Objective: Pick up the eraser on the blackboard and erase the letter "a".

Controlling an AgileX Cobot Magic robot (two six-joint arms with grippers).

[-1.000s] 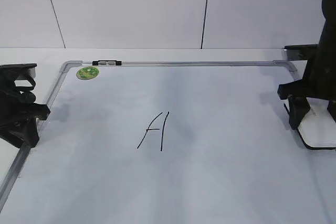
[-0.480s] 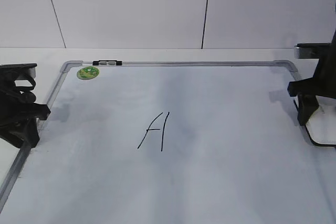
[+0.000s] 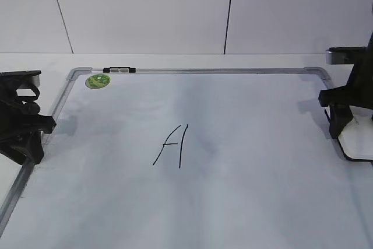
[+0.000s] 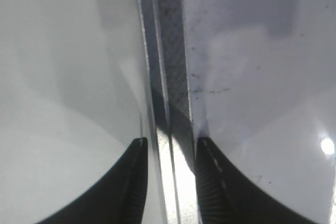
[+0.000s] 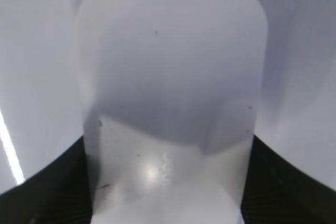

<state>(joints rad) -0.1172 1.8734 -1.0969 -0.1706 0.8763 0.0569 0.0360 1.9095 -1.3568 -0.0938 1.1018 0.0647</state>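
The blackboard (image 3: 250, 115) fills most of the exterior view, lying flat on the white surface (image 3: 35, 59), with only a tall angular capital "A" (image 3: 172, 146) written at its centre; no small letter "a" shows anywhere on it, so the erasing seems done, or the mark is out of sight. The step in hand looks like handling the eraser at the board's right edge, perhaps setting it back.

The right end effector (image 3: 344, 129) stands at the right edge of the frame, holding the eraser over the board's edge rail. In the right wrist view the eraser (image 5: 170, 98) fills the frame between the dark jaws; they hold it by its sides. The next move calls for a straight vertical motion, so the block does not drag across the board.

The left end effector (image 4: 168, 182), at the lower middle of its view, has its jaws close on either side of the board's metal frame rail, seemingly not gripping it.

Against one second ago, the right arm has drawn toward the right edge and the eraser with it; since half a second ago almost nothing has shifted.
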